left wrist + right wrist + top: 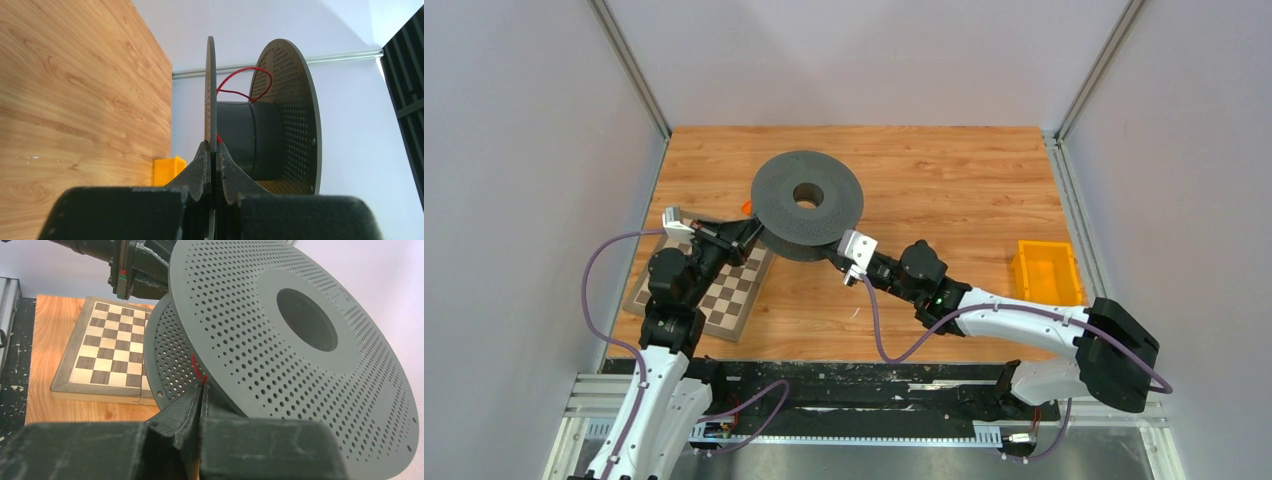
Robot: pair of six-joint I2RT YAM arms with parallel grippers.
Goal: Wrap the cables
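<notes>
A black perforated spool (836, 212) is held tilted above the table's middle. My left gripper (752, 233) is shut on the rim of the spool's thin flange (210, 90), at the spool's left side. The cable (243, 81) is a thin red wire that loops loosely over the black core (240, 135) between the two flanges. My right gripper (834, 256) sits at the spool's near right edge. Its fingertips (200, 392) are pinched on the end of the red cable (195, 365), which runs up into the gap between the flanges (260, 315).
A wooden chessboard (729, 295) lies under my left arm, also seen in the right wrist view as the chessboard (105, 350). An orange bin (1046, 272) stands at the table's right edge. A small orange item (746, 207) peeks out behind the spool. Grey walls enclose the table.
</notes>
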